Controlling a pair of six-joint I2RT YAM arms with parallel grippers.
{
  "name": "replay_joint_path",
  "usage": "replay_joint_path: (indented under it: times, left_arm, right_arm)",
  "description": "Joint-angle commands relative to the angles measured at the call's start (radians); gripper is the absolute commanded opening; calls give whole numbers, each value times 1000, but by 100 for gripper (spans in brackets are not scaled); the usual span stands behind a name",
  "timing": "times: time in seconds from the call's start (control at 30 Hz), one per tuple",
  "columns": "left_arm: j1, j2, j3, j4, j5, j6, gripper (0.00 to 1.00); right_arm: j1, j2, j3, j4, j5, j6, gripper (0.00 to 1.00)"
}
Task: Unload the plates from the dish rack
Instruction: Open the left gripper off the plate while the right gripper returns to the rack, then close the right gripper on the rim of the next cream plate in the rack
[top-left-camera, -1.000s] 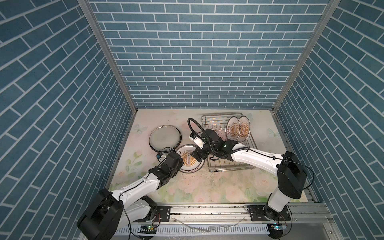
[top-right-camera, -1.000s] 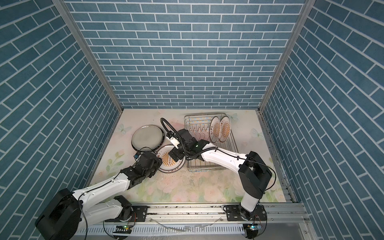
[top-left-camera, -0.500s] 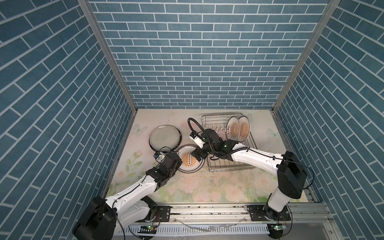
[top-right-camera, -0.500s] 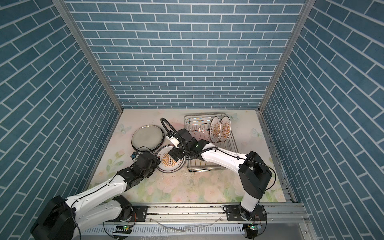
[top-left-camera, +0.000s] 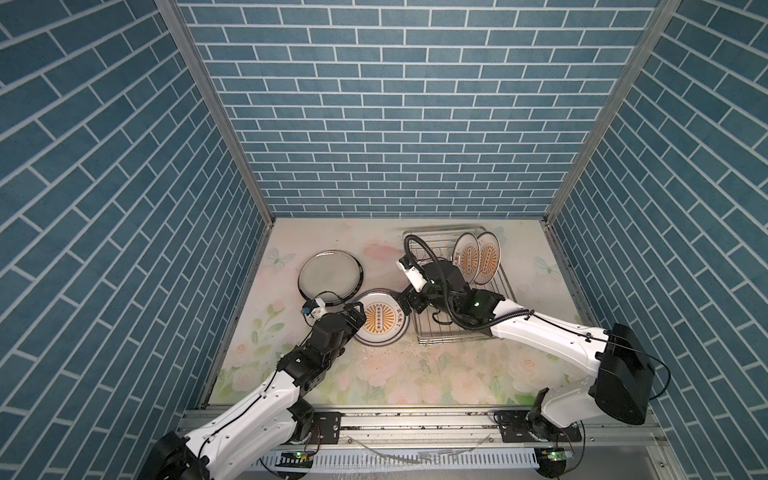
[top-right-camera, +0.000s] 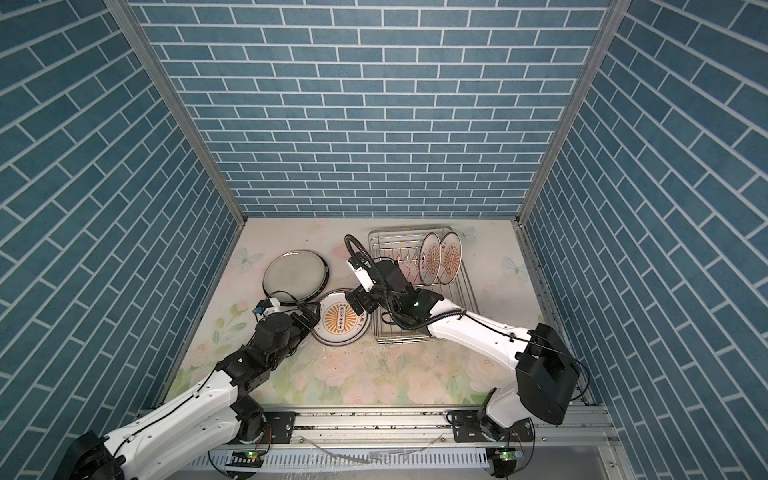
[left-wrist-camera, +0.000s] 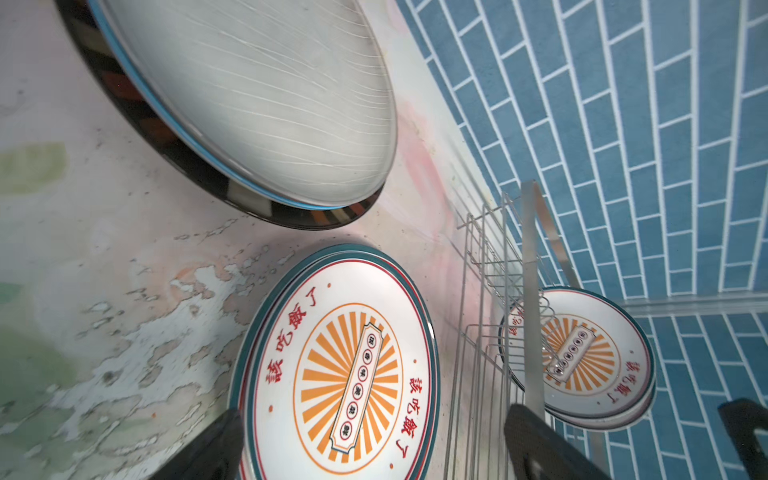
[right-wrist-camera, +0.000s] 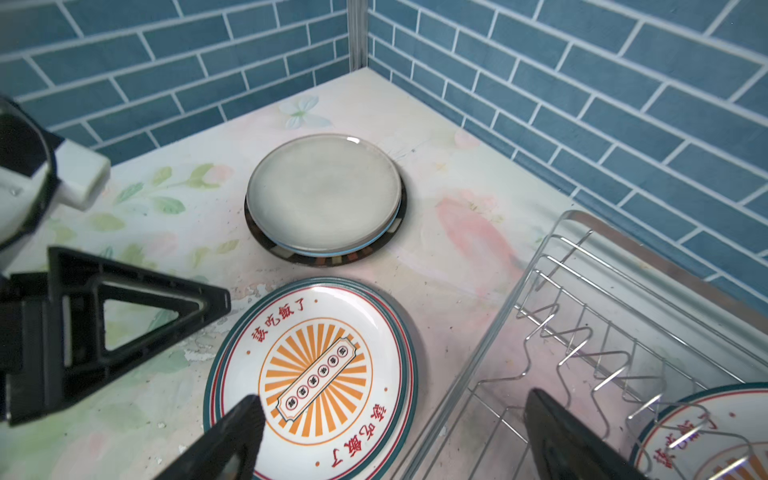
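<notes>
- A floral-print desk (top-left-camera: 415, 365) fills the floor of a booth walled in blue brick pattern, with both robot arms reaching in from the near rail
- The silver wire dish rack (top-left-camera: 494, 293) stands on the right half of the desk toward the back wall. Most of its upright prongs (right-wrist-camera: 582, 336) are bare
- A large grey plate (top-left-camera: 330, 274) lies flat on the desk left of the rack, well apart from it. In the right wrist view it rests on a wider dark-rimmed plate (right-wrist-camera: 332, 259)
- A sunburst plate (top-left-camera: 380, 318) lies face up on the desk between the grey plate and the rack, just beside the rack's near left corner. Extra rims beneath it (left-wrist-camera: 249, 332) show it tops a small stack
- Two more sunburst plates (top-left-camera: 469, 257) (top-left-camera: 487, 258) stand on edge side by side at the rack's far right end, faces toward the camera in both top views
- The right gripper (top-left-camera: 409, 304) hovers high over the right rim of the flat sunburst plate, where that plate meets the rack. Its fingers (right-wrist-camera: 232, 440) are spread wide and hold nothing
- The left gripper (top-left-camera: 356, 314) sits at the left rim of the same plate. Its fingers (left-wrist-camera: 208, 449) are also wide apart, both raised clear of the plate, and grip nothing
</notes>
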Motion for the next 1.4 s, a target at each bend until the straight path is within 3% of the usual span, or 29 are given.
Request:
replay_joint_path:
  times: [0.0,0.2,0.37,0.6,0.73,1.03,1.23,1.37]
  left_arm:
    - [1,-20,-33,161,70,137,100]
    - [-3,-15,-101,457,237,271,100]
    - [-15,6,-95,532,311,321,100]
    - [-44,85,-81,654,372,370,100]
    - [-70,148,-43,701,425,408,100]
    - [-156,255,21,783,468,494,100]
    - [-181,293,40,798,459,513,100]
    - [-193,319,50,840,485,525,100]
  right_arm:
    - [-20,-37,-34,51,60,74,98]
    - [-84,-55,-40,31,73,164,99]
    - [-146,-68,-23,-41,106,217,98]
    - [-172,-132,-72,-12,193,196,98]
    - [-235,-162,-75,-46,182,219,98]
    - [-341,-163,-63,-93,236,215,96]
    - [-415,-132,-21,-119,223,242,82]
    - [-446,-78,31,-143,207,241,81]
